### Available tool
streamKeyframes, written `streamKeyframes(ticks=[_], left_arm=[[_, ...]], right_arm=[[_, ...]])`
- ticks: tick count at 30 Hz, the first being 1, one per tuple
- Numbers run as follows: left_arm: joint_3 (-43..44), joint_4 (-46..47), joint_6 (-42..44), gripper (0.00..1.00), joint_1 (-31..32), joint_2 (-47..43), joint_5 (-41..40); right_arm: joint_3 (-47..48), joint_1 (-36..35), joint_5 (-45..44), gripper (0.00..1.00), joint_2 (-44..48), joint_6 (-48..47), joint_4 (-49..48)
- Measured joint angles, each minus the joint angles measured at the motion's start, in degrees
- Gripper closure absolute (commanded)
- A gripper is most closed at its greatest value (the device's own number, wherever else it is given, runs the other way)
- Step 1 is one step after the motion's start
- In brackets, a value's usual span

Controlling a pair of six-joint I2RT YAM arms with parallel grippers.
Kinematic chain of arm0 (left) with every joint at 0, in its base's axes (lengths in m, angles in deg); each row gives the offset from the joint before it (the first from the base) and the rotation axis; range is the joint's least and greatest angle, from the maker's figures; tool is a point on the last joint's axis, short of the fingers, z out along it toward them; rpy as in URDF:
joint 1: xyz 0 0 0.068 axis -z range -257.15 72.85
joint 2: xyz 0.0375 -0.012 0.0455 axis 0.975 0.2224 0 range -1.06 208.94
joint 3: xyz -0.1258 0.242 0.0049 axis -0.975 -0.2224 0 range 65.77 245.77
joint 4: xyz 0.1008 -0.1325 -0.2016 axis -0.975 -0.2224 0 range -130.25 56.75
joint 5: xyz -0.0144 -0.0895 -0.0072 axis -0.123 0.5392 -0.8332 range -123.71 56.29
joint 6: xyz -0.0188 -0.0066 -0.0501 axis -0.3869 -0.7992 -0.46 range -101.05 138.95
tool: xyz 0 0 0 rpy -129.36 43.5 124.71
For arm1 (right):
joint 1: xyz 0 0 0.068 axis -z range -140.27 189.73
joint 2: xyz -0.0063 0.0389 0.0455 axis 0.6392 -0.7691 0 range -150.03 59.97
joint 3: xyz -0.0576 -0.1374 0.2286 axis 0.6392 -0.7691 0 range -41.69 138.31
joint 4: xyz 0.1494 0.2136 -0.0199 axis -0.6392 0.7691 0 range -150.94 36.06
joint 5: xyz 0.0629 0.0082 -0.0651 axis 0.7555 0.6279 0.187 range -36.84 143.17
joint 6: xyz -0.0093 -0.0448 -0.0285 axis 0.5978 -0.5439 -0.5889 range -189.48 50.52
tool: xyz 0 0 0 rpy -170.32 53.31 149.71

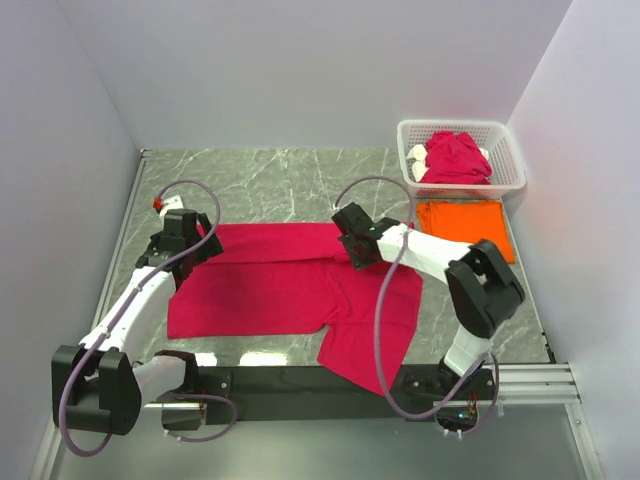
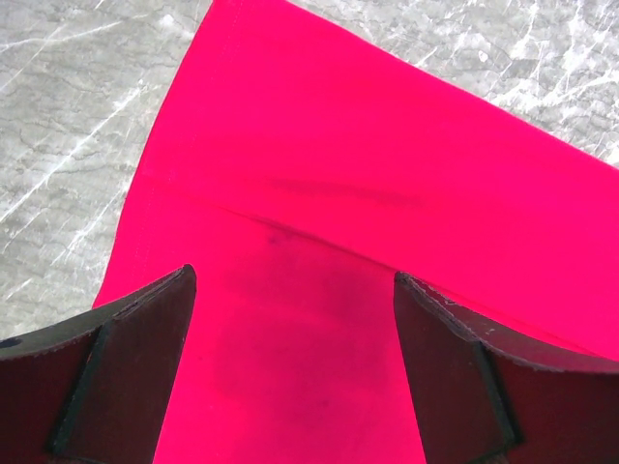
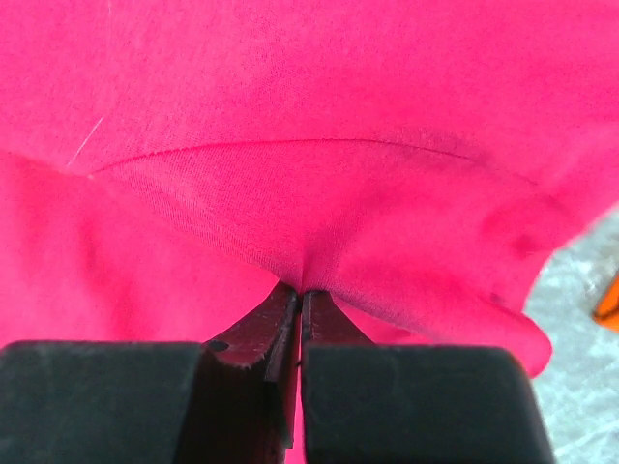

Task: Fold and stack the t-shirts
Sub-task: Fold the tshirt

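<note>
A crimson-pink t-shirt (image 1: 280, 290) lies spread across the marble table, one part hanging over the near edge. My left gripper (image 1: 205, 245) hovers over its left end. In the left wrist view that gripper (image 2: 295, 290) stands open and empty, the pink cloth (image 2: 368, 193) and a seam below it. My right gripper (image 1: 352, 250) is at the shirt's upper right part. In the right wrist view it (image 3: 303, 290) is shut on a pinch of the pink fabric (image 3: 290, 116), which puckers at the tips. A folded orange t-shirt (image 1: 465, 225) lies flat at the right.
A white lattice basket (image 1: 510, 165) stands at the back right with a crumpled pink t-shirt (image 1: 455, 158) inside. Bare marble table (image 1: 270, 180) shows behind the spread shirt. White walls close in the left, back and right sides.
</note>
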Motion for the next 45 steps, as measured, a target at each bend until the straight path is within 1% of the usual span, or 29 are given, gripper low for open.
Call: streamKeyframes(ticks=[4,7,9,10,11,13,14,16,17,19,22,24,26,28,31,33,36,41,45], left_arm=[[0.0,0.0,0.0,0.12,0.0,0.0,-0.1],[0.0,0.0,0.0,0.12,0.0,0.0,-0.1],[0.0,0.0,0.0,0.12,0.0,0.0,-0.1],[0.0,0.0,0.0,0.12,0.0,0.0,-0.1],[0.0,0.0,0.0,0.12,0.0,0.0,-0.1],[0.0,0.0,0.0,0.12,0.0,0.0,0.0],[0.0,0.0,0.0,0.12,0.0,0.0,0.0],[0.0,0.0,0.0,0.11,0.0,0.2,0.0],[0.0,0.0,0.0,0.11,0.0,0.3,0.1],[0.0,0.0,0.0,0.11,0.0,0.5,0.3],[0.0,0.0,-0.1,0.11,0.0,0.7,0.4],[0.4,-0.2,-0.5,0.11,-0.1,1.3,0.4],[1.8,-0.3,-1.1,0.12,-1.0,3.1,1.0],[3.7,0.3,-2.0,0.13,-3.2,5.8,2.5],[6.9,0.9,-2.9,0.17,-7.4,10.6,4.7],[9.4,1.3,-3.4,0.21,-9.7,14.6,5.8],[13.0,2.1,-4.2,0.25,-11.4,20.5,7.1],[17.6,2.7,-5.3,0.34,-11.4,28.7,8.8],[19.6,2.8,-6.1,0.35,-11.4,33.1,8.8]], right_arm=[[0.1,0.0,2.8,1.00,4.9,-0.3,3.7],[1.1,0.0,5.1,1.00,5.5,-0.2,7.0],[1.2,0.0,6.7,0.95,5.4,-0.1,9.1],[1.2,0.0,7.4,0.91,5.4,0.1,10.2],[1.2,0.0,7.7,0.83,5.4,0.3,10.9],[1.1,0.0,7.8,0.73,5.4,1.0,12.0],[1.1,0.0,7.7,0.67,5.4,1.1,12.3],[1.1,0.1,7.5,0.61,5.3,1.6,12.7],[1.1,0.2,7.6,0.55,5.2,1.7,12.7],[1.1,0.6,8.7,0.51,5.1,2.2,12.6],[1.2,2.8,10.9,0.49,5.2,3.5,11.8],[1.2,6.2,12.2,0.49,5.4,4.9,10.6],[1.1,11.9,14.0,0.49,6.4,6.8,8.7],[0.8,18.3,15.6,0.48,8.1,9.0,6.0],[-0.2,25.7,17.4,0.48,10.8,11.5,1.7],[-0.3,29.1,19.0,0.48,11.2,13.0,-0.9],[-0.4,32.6,20.8,0.48,10.0,14.8,-4.0],[-0.4,36.5,23.7,0.48,5.6,17.4,-7.8],[-0.4,37.8,25.3,0.48,1.5,18.3,-9.5]])
